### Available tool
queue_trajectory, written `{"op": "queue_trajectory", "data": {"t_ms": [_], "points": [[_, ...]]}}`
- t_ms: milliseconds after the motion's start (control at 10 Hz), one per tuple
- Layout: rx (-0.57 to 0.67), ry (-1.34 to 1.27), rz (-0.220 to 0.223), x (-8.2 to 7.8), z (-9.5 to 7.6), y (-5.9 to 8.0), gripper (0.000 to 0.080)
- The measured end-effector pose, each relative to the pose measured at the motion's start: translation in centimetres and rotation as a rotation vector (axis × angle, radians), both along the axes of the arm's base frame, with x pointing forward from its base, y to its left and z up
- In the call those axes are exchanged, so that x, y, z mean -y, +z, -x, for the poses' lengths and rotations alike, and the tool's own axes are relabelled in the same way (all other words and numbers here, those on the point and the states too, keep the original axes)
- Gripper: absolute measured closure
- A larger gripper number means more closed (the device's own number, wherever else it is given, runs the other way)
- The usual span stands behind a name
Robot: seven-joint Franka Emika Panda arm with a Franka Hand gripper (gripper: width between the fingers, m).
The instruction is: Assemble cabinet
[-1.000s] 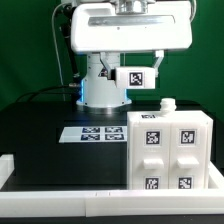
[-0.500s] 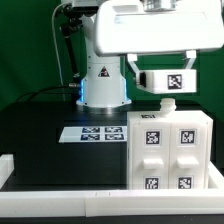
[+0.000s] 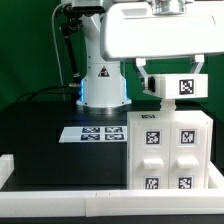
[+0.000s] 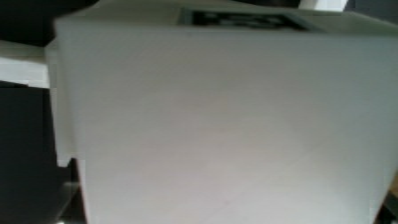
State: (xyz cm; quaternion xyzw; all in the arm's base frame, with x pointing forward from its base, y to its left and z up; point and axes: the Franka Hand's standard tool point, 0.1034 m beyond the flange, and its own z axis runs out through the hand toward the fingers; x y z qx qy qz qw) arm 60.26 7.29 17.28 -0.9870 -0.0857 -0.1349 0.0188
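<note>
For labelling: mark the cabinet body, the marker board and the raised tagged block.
cabinet body (image 3: 168,152), exterior view, middle of its front face.
marker board (image 3: 93,133), exterior view, its printed top.
raised tagged block (image 3: 176,86), exterior view, middle of its front face.

The base (image 3: 102,82) is white, with a blue-lit band at its foot. The arm (image 3: 93,35) rises upright from the base and bends over toward the camera. The wrist housing (image 3: 155,28) is broad, white and level, and it spans the upper part of the exterior view toward its right. The claw (image 3: 170,78) points straight down beneath the housing, with its jaws closed on a white tagged block (image 3: 176,87) held in the air. In the wrist view the fingers cannot be seen, because the held block fills the frame.
</note>
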Motion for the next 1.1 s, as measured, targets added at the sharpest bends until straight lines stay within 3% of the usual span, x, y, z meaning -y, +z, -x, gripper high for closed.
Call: {"op": "queue_trajectory", "data": {"t_ms": [800,1100], "points": [[-0.019,0.028,0.008,0.3,0.3,-2.1,0.0239],[-0.008,0.028,0.007,0.2,0.2,-2.2,0.0239]]}}
